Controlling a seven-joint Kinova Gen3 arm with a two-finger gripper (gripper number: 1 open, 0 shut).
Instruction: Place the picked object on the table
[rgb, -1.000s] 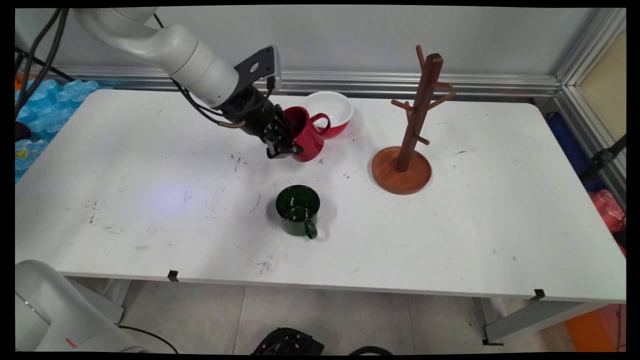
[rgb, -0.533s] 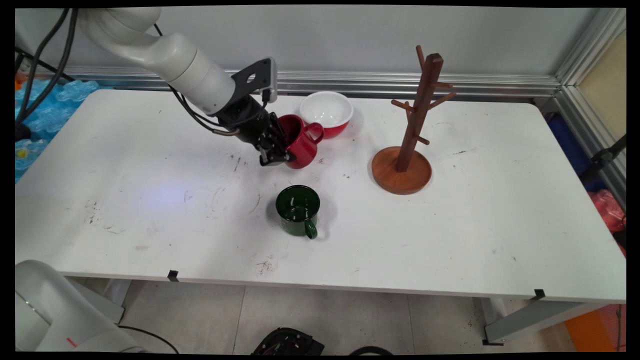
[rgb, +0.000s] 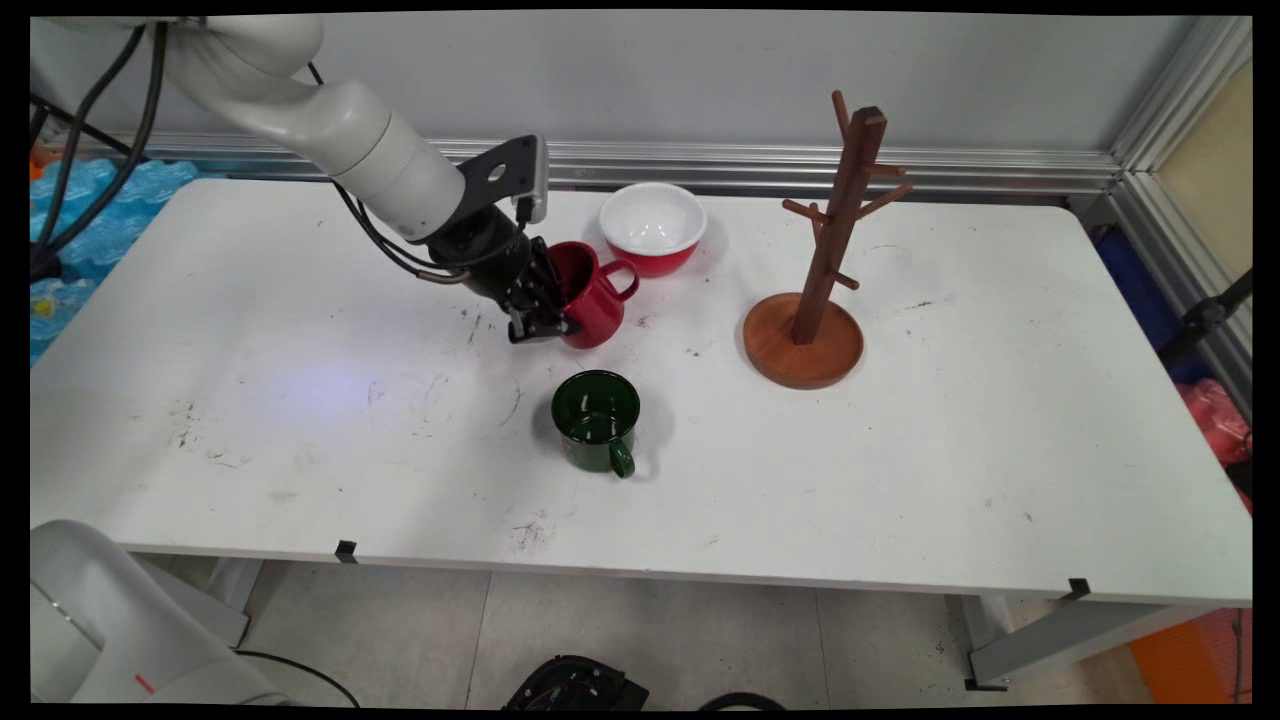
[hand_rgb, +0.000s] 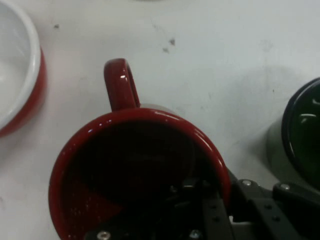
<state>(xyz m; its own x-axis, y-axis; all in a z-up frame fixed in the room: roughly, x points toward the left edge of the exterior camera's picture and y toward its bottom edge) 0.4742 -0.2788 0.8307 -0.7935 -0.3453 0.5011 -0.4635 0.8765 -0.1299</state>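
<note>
Gripping the wall of a red mug (rgb: 590, 298), the gripper (rgb: 540, 305) has one finger inside the cup and the other outside it, clamped on the side of the rim away from the handle. In the hand view the gripper (hand_rgb: 212, 212) rises from the bottom edge, its linkage straddling the mug's (hand_rgb: 135, 175) glossy rim, and the handle points up and away from it. The mug is tilted, its mouth turned toward the arm, and sits low over the surface (rgb: 300, 420) in the back middle area; whether its base touches the surface cannot be told.

Just beyond the mug's handle, toward the wall, stands a bowl (rgb: 653, 228) that is red outside and white inside; it stands upright and apart from the mug. The hand view catches part of the bowl (hand_rgb: 17, 85) at its left edge.

Nearer the camera than the red mug, a dark green mug (rgb: 598, 420) stands upright with its handle turned toward the near edge. Its dark rim (hand_rgb: 302, 132) shows at the right edge of the hand view.

To the right of both mugs stands a wooden mug tree (rgb: 815, 300) on a round base, its upright post bearing short pegs, all bare. It is well apart from the gripper.
</note>
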